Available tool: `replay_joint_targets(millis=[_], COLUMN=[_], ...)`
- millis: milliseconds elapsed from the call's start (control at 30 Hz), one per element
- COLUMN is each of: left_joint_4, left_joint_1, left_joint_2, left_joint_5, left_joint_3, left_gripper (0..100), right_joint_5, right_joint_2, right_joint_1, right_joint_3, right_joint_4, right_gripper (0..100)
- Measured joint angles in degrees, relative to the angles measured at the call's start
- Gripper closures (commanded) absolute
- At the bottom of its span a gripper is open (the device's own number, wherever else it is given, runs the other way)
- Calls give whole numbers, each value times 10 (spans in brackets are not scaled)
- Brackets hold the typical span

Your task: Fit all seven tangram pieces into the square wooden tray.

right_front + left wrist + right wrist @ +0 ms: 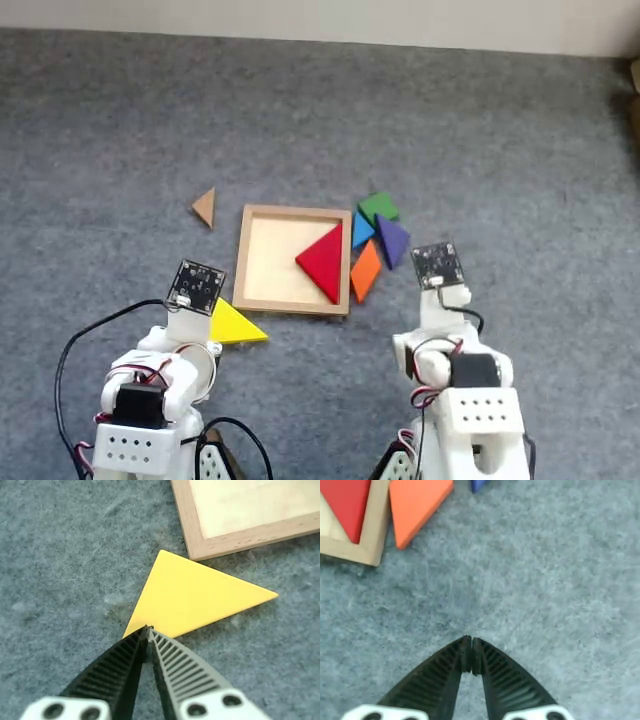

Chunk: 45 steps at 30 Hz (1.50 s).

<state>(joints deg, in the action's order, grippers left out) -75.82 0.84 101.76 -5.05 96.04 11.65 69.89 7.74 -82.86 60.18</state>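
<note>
The left gripper [148, 636] has its ribbed black fingers pressed together, holding nothing. Its tip sits at the edge of a flat yellow triangle [195, 600], close to one of the triangle's corners. The yellow triangle lies on the grey felt-covered table [120, 130], just outside the near left corner of the square wooden tray [243, 260]. One of its edges nearly touches the tray's frame.

The right gripper [471, 655] is likewise pressed shut on nothing. It hangs over bare grey felt, near the right side of the tray and well apart from any piece. An orange parallelogram [417, 505] lies nearest to it, alongside the outer face of the tray's right rim.

Inside the tray, a large red triangle [325, 262] lies flat with its long edge against the right rim and its point aimed at the tray's middle. The other part of the pale wooden floor is bare.

Beyond the orange piece, a cluster sits just off the tray's far right corner. It holds a small blue triangle [362, 230] beside the rim, a purple triangle [392, 240] next to it, and a green square [378, 207] farthest away. A small tan wooden triangle [204, 207] lies alone off the tray's far left corner, apart from the frame.
</note>
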Motion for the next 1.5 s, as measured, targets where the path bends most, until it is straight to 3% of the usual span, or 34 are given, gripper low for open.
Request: replay_joint_targets(millis=[367, 600, 800, 1067, 1333, 1500], left_joint_4=[0, -3, -28, -76, -76, -30], left_joint_1=[14, 32, 32, 32, 32, 32], left_joint_2=[0, 0, 0, -7, -206, -380], left_joint_5=[-21, -232, -261, -266, -346, -409], left_joint_3=[-4, -121, -200, -225, -297, -340], left_gripper=[992, 991, 820, 716, 684, 684], right_joint_5=[0, -1, -1, -1, -1, -1], right_joint_2=[163, 224, 260, 286, 289, 289], right_joint_1=[-40, -52, -71, -81, -81, -81], right_joint_3=[-92, -132, -132, -133, -133, -133], right_joint_4=[0, 1, 1, 18, 19, 21], right_gripper=[982, 982, 982, 982, 982, 982])
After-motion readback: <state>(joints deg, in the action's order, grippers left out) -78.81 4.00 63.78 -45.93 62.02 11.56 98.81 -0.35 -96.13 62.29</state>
